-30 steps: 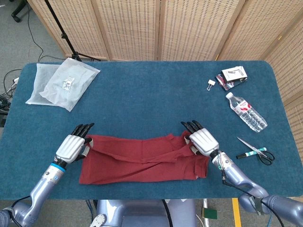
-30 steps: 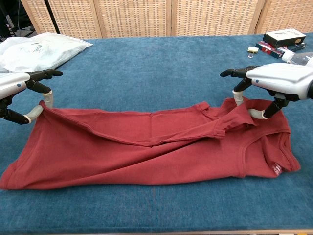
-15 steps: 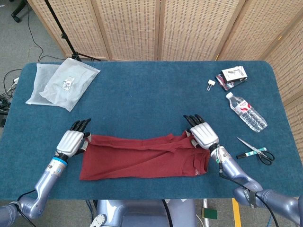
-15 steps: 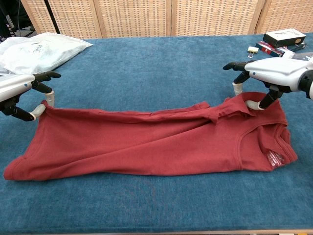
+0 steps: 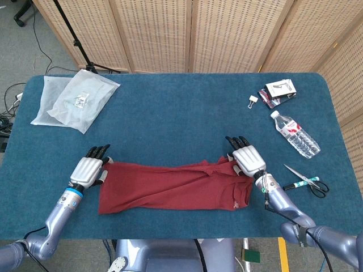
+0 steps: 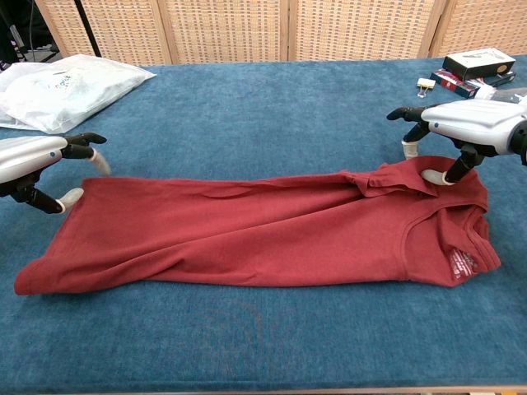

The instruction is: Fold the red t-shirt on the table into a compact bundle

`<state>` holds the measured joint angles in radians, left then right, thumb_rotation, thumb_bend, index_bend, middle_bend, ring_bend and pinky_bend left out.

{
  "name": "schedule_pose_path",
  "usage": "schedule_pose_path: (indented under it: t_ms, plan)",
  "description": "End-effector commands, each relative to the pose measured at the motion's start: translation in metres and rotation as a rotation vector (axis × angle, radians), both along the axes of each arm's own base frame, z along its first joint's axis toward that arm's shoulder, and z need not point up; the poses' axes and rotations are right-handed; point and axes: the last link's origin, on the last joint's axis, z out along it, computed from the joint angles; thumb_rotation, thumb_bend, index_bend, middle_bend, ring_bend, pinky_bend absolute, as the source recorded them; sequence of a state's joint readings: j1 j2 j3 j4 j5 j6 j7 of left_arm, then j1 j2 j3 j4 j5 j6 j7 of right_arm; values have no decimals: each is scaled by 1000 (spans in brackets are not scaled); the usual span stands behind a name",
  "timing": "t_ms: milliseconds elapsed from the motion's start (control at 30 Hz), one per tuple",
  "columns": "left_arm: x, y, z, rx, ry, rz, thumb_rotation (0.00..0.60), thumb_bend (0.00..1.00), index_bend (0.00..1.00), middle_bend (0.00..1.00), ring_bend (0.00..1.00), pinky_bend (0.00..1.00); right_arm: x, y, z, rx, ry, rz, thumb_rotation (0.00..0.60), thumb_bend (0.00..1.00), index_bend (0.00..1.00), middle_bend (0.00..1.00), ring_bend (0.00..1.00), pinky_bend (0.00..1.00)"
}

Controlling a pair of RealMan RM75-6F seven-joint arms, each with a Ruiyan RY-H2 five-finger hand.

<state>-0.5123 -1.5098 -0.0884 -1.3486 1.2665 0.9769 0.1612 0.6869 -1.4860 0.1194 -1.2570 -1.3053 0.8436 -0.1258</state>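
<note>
- Red t-shirt (image 6: 263,234): I see it lying flat near the front edge of the blue table (image 5: 181,107), folded into a long band running left to right; the collar and label end lies toward my right hand.
- Left hand (image 5: 88,168): at the shirt's left end. In the chest view its fingers (image 6: 82,138) are parted just beside the cloth and I see nothing pinched between them.
- Right hand (image 5: 249,161): over the collar end. A pale fingertip (image 6: 431,174) touches the cloth there; I cannot tell whether the fabric is pinched.
- Also on the table: a plastic bag (image 5: 76,99) far left; a water bottle (image 5: 295,134), scissors (image 5: 307,182), a binder clip (image 5: 252,101) and small boxes (image 5: 279,91) at right.
</note>
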Motion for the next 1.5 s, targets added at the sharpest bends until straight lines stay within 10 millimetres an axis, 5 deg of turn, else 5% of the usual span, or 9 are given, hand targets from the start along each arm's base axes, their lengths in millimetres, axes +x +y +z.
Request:
schedule_pose_path:
  t_ms: [33, 267, 367, 433, 500, 933, 1200, 1500]
  plan:
    - [1, 0, 2, 2, -6, 0, 600, 523, 0, 0, 0, 0, -1, -1, -1, 1, 4, -2, 600, 645, 669, 0, 0, 0]
    - [4, -3, 9, 0, -16, -11, 600, 522, 0, 0, 0, 0, -5, -2, -3, -1, 13, -13, 600, 628, 616, 0, 0, 0]
    - [7, -4, 15, 14, -33, -21, 600, 522, 0, 0, 0, 0, -7, -2, -3, -7, 3, -29, 600, 380, 169, 0, 0, 0]
    - [8, -5, 20, 23, -41, -27, 600, 522, 0, 0, 0, 0, -9, -3, -2, -22, 8, -43, 600, 196, 8, 0, 0, 0]
    - [10, -5, 25, 35, -48, -32, 600, 521, 0, 0, 0, 0, -9, -4, -1, -48, 16, -47, 600, 117, 0, 0, 0, 0]
    - [13, -1, 60, 105, -55, -36, 600, 524, 0, 0, 0, 0, -5, 5, 31, -203, 51, -95, 600, 22, 0, 0, 0, 0]
    - [8, 2, 74, 128, -50, -21, 600, 526, 0, 0, 0, 0, -11, 14, 74, -332, -15, -53, 600, 0, 0, 0, 0, 0]
    - [-4, 4, 77, 104, 31, -9, 600, 527, 0, 0, 0, 0, -27, 62, 116, -374, -93, -30, 600, 0, 0, 0, 0, 0]
